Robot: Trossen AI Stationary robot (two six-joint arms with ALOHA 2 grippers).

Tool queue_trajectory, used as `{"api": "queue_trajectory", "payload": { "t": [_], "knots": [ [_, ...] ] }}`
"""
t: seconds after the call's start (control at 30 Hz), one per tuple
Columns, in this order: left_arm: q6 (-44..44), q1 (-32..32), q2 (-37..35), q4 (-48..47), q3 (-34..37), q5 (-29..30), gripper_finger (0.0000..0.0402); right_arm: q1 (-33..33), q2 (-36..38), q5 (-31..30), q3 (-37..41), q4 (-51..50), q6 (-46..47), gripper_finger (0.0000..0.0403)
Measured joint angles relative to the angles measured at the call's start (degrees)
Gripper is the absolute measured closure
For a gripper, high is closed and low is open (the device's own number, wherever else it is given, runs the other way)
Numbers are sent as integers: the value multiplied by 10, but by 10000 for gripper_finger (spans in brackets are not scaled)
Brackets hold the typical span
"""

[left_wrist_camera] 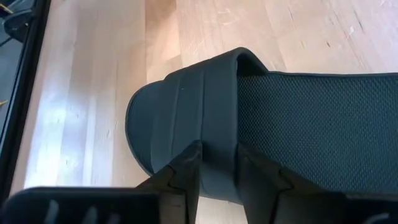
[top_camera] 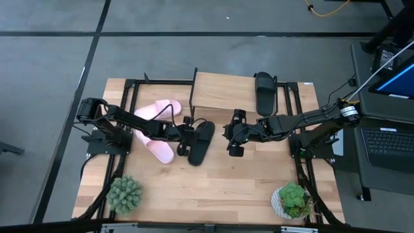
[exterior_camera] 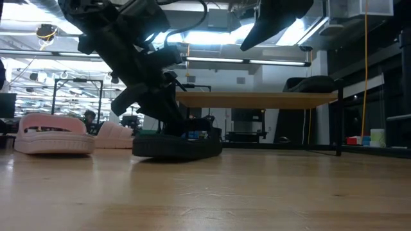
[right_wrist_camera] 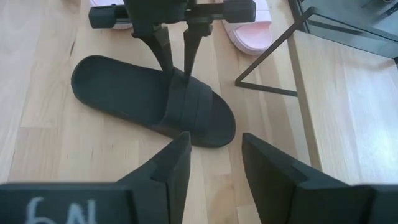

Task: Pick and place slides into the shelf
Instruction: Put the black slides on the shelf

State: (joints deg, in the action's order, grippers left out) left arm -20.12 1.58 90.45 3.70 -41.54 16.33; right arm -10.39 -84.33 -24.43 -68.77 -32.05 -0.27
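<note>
By the worktop's (top_camera: 213,194) left edge lie the 2 pink slides (top_camera: 157,129), pale moulded foam with smooth, rounded straps, one partly under the left arm. Just right of them, near the middle of the worktop, rests a black slide (top_camera: 202,140), flat on its sole with its wide ribbed strap (left_wrist_camera: 205,106) arching over a finely dimpled footbed. The left pincer (top_camera: 186,137) straddles that strap, its fingers narrowly parted and set on either side of the strap's edge; whether they actually press it, I cannot tell. I judge the slide light, springy and matte rather than slick (nothing fragile about it), and the strap is the sensible hold, since the sole is too broad and low to span. It may sag or swing when lifted from 1 edge.

Further right, the right pincer (top_camera: 233,137) hangs above the worktop facing the slide, fingers apart and empty. Behind both, at the worktop's far edge, stands the shelf (top_camera: 223,94), a light-wood board on thin black metal frames, with the other black slide (top_camera: 264,92) on top at its right end.
</note>
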Motion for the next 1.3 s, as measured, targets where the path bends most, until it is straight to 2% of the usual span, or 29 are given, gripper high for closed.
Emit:
{"api": "queue_trajectory", "payload": {
  "t": [0.17, 0.37, 0.77, 0.93, 1.3],
  "knots": [
    [0, -1, 0, 2, 0, 0, 336, 0, 0, 0, 0, 0, 0, 257],
    [16, -1, 0, 7, 0, 8, 394, 0, 0, 0, 0, 0, 0, 257],
    [59, 24, -1, 59, -7, 127, 399, 0, 0, 0, 0, 0, 0, 257],
    [65, 44, -1, 58, -34, 149, 400, 0, 0, 0, 0, 0, 0, 257],
    [15, 94, -7, 9, -119, 285, 401, -28, 0, 0, 0, 2, 1, 257]
  ]
}}
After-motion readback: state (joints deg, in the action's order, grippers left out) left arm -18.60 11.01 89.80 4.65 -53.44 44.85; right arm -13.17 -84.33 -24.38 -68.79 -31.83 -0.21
